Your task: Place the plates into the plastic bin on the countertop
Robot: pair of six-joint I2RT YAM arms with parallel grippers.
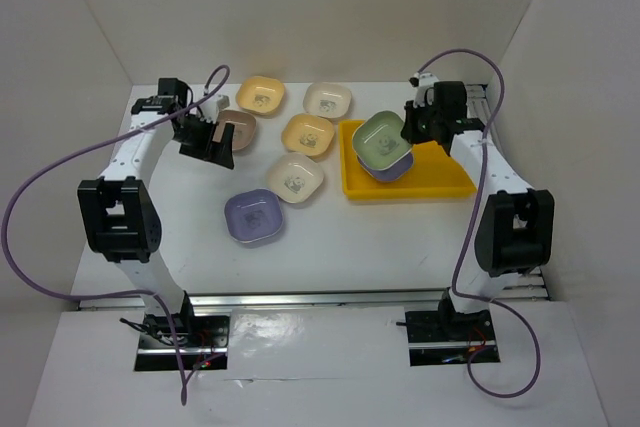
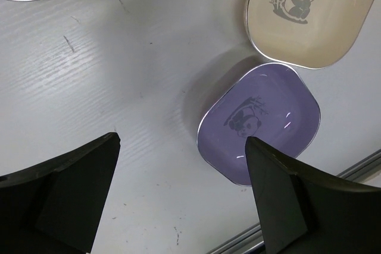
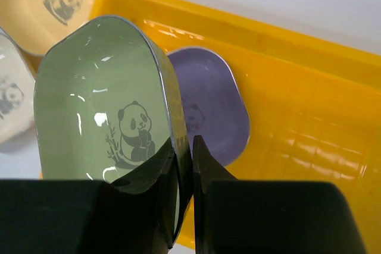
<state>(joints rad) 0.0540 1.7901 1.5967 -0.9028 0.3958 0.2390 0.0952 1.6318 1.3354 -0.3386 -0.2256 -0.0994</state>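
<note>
Right gripper (image 3: 183,147) clamped on rim of green plate (image 3: 101,99), held tilted over plastic bin (image 1: 440,182) near right edge of bench (image 1: 330,247); one lavender plate (image 3: 208,111) lies inside. Left gripper (image 2: 181,140) jaws apart, empty, toward back-left corner.

The left arm reaches forward along the left side, its wrist turned inward and down. The left end effector (image 1: 218,139) hangs above the bench (image 1: 200,237), jaws spread wide with nothing between them. The right arm reaches forward on the right. The right end effector (image 3: 184,153) pinches the rim of a green plate (image 3: 101,99), with its fingers almost meeting.
</note>
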